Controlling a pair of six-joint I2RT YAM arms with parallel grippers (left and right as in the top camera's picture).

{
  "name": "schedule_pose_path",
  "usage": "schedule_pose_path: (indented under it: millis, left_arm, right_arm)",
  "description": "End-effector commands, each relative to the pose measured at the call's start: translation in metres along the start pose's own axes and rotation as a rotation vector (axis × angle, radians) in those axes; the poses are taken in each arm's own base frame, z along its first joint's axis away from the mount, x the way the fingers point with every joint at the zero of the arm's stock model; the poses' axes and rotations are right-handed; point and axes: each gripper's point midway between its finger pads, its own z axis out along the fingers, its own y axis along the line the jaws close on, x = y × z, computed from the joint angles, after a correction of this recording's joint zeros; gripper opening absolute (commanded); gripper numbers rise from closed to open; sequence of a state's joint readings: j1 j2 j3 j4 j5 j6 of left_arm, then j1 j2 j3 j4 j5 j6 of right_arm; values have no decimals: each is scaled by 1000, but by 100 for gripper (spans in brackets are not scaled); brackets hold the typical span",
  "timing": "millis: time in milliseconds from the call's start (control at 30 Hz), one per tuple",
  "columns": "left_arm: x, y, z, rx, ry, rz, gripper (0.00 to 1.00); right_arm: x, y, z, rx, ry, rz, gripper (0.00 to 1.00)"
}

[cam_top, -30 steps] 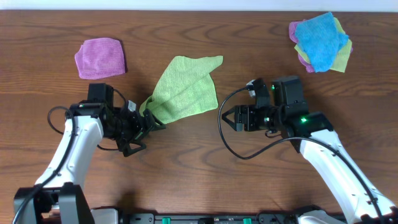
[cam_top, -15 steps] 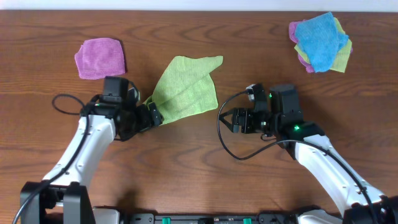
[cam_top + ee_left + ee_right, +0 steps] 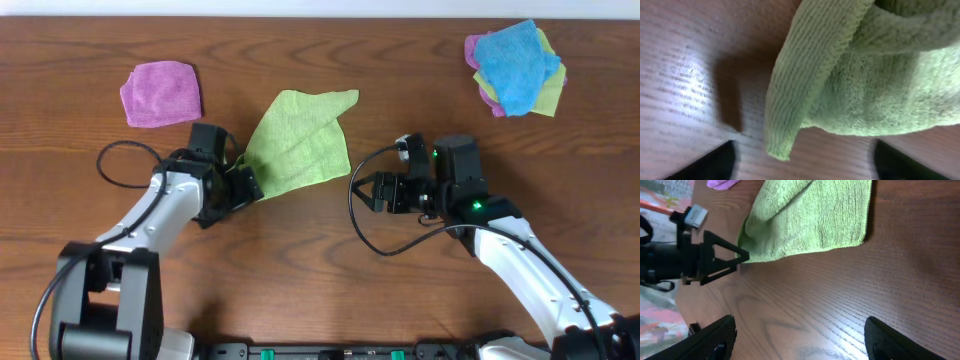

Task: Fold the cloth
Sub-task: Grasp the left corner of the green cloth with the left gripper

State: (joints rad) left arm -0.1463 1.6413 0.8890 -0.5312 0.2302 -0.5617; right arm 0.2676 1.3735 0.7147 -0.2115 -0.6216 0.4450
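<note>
Overhead, the green cloth lies on the desk. The left pincer is spread wide around the cloth's lower left corner, not squeezing it. The right pincer is spread wide too, near the cloth, holding nothing.

Lime-green cloth, dark brown wood-grain table
Purple cloth plain; blue cloth bright, with a yellow-green cloth and pink cloth.

Bright even light, soft shadows, wrist blur
</note>
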Motion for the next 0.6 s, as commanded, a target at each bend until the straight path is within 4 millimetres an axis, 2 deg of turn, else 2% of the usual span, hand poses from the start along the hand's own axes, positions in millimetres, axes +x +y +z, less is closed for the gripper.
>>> schedule_pose_path:
  millis: [0, 133, 300, 367, 400, 567]
  left_arm:
    - [-7, -1, 3, -15, -17, -40, 67]
    - [-13, -3, 6, -7, -41, -41, 41]
    - [-23, -7, 6, 5, -81, -34, 24]
    - [-25, -7, 6, 1, -91, -34, 9]
    - [-25, -7, 6, 2, -91, -34, 6]
    - [-25, -6, 6, -3, -91, -29, 6]
  right_arm:
    - [2, 3, 0, -26, 11, 18, 82]
    - [3, 3, 0, -27, 14, 19, 82]
    - [3, -1, 0, -7, 10, 19, 86]
    - [3, -2, 1, -3, 10, 20, 86]
    - [4, -3, 1, -2, 11, 21, 86]
    - [9, -14, 4, 39, 24, 42, 90]
